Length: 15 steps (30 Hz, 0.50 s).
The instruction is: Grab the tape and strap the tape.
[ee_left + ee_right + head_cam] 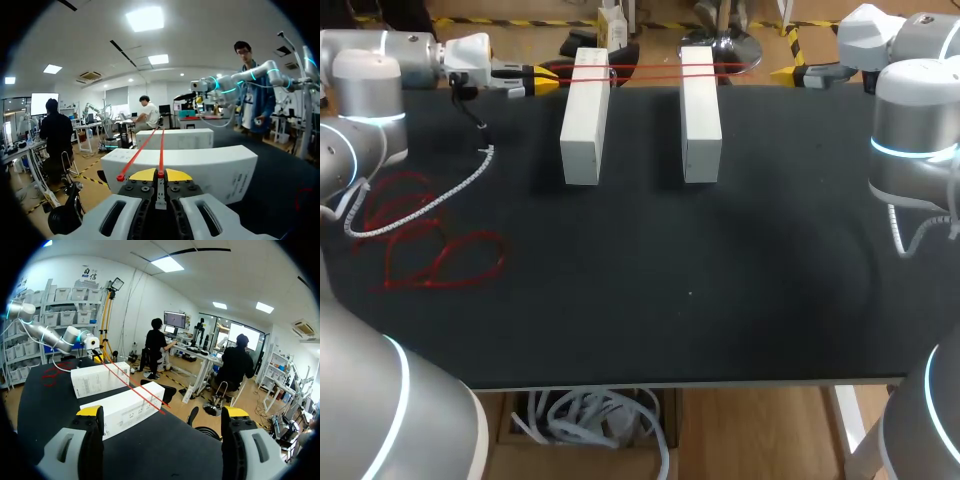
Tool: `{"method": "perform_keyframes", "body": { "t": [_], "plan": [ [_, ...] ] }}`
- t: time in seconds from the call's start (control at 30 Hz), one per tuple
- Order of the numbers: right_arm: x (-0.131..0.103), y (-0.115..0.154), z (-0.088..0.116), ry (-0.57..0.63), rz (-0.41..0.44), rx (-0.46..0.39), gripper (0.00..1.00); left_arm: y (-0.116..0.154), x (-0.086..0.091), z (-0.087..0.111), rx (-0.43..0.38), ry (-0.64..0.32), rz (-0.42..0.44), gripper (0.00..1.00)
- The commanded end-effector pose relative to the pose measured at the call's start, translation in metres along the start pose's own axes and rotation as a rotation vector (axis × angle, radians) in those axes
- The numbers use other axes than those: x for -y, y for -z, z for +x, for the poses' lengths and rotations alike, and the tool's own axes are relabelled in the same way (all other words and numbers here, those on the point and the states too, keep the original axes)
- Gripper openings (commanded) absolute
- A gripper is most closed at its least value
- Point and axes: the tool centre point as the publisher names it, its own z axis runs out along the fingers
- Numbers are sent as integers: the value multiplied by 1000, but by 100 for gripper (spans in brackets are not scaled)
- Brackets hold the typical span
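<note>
Right gripper (162, 412): fingers wide apart. Two white boxes (122, 410) at its eleven o'clock, side by side; two red tape (131, 383) strands cross both tops.

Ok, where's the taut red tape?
Head view: the red tape spans the far ends of both white boxes, pinched in the left gripper at the far left of the table.

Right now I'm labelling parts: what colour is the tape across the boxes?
The tape is red; the head view shows it best.

Tape (645, 70) across left block (585, 120) and right block (700, 120), table (670, 300) rear
</note>
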Motion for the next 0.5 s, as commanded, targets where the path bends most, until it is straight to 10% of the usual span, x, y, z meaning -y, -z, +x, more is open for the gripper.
{"method": "perform_keyframes", "body": {
  "t": [0.03, 0.5],
  "plan": [
    [0, 0, -1, 0, -2, -2, 100, 1, -4, -7, -470, -1, 8, 0],
    [0, 0, -1, 0, -2, -2, 100, -12, 34, 14, -422, 25, 291, 0]
  ]
}}
